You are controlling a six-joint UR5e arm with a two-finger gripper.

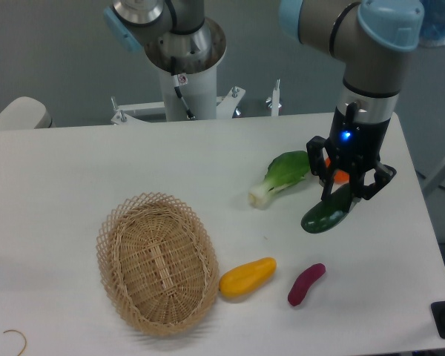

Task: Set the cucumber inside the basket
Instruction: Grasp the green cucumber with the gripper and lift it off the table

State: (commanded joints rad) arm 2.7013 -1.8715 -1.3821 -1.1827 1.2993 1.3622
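The dark green glossy cucumber (326, 213) hangs tilted in the air over the right of the table, its upper end between the fingers of my gripper (346, 194). The black fingers straddle it and seem closed on it, with the lower end well clear of the table. The light tan oval wicker basket (107, 248) sits at the front left, empty, well away from the gripper.
A bok choy (283, 176) lies just left of the gripper. An orange object (340, 174) shows partly behind the fingers. A yellow vegetable (247, 277) rests against the basket's right side, and a purple vegetable (306, 284) lies to its right. The robot base (185, 67) stands at the back.
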